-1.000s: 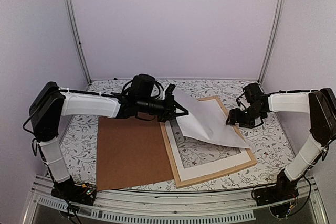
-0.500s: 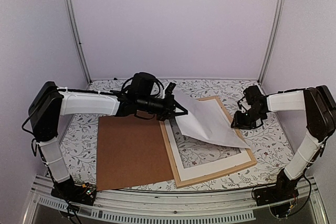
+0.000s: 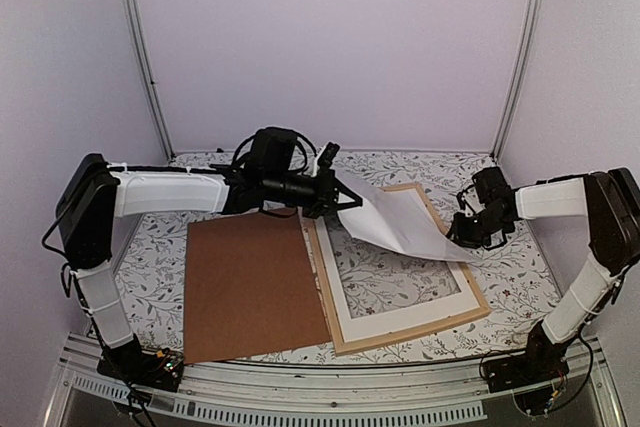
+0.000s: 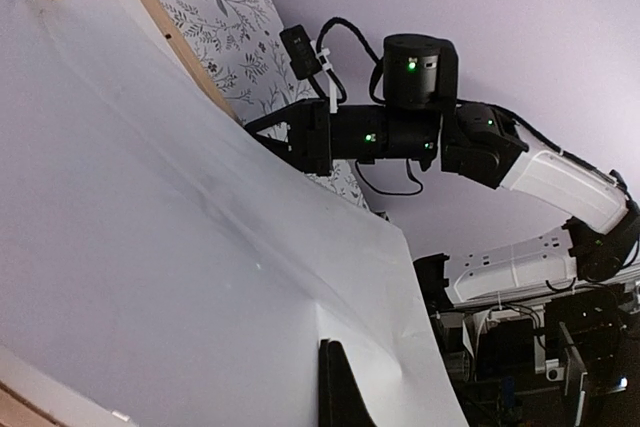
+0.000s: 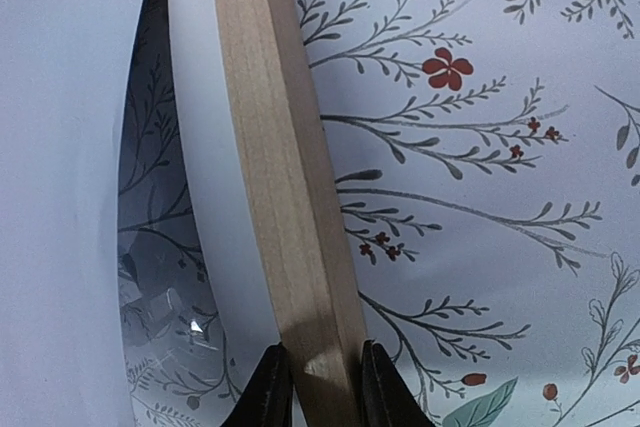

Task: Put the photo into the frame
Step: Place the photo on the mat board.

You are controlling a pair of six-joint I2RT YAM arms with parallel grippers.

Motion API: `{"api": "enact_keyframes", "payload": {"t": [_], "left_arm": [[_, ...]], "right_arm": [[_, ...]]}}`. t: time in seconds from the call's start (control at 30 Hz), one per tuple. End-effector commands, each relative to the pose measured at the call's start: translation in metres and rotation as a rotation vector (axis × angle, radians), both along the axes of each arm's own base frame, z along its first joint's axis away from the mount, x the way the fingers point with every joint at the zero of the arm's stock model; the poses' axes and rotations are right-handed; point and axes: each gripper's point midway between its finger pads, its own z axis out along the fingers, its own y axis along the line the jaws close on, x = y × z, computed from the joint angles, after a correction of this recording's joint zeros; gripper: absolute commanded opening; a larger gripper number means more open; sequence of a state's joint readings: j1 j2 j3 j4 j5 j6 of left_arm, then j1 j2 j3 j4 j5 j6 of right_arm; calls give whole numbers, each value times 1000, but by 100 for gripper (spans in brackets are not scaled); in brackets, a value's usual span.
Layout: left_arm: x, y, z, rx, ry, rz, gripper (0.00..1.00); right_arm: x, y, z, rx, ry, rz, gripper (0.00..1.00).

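Note:
The photo [image 3: 395, 222] shows its plain white back and hangs slanted over the far half of the frame [image 3: 410, 330], a light-wood rectangle lying flat. My left gripper [image 3: 338, 194] is shut on the photo's left edge and holds it raised. In the left wrist view the white sheet [image 4: 150, 247] fills most of the picture, with one dark finger [image 4: 345, 392] pressed on it. My right gripper [image 3: 462, 235] is at the frame's right bar. In the right wrist view both fingers [image 5: 272, 387] press the wooden bar [image 5: 280, 167] from either side.
A brown backing board [image 3: 250, 282] lies flat to the left of the frame, touching its left bar. A white mat border [image 3: 345, 322] sits inside the frame. The table [image 3: 520, 277] has a floral cloth. Walls close in on three sides.
My right gripper has moved down to the frame's right bar and closed on it. The left gripper has lifted its edge of the photo slightly.

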State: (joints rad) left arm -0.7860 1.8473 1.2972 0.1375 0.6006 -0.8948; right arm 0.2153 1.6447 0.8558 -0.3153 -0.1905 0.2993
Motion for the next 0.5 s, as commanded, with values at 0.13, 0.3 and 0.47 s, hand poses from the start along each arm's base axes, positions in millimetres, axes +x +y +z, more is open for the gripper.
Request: {"api": "enact_keyframes", "payload": {"t": [0.13,0.3,0.47], "left_arm": [[12,-18,23,-69,-166,-57,0],[5,-28,21,-77,-180,-116,0],[-2,-29,5,-46,-149,-134,0]], "right_arm": [[-23,-15,-3,42,41,-119,17],[-29,-10,3,90,31,-135,20],[-32,-12,10,100,13,-161,19]]}}
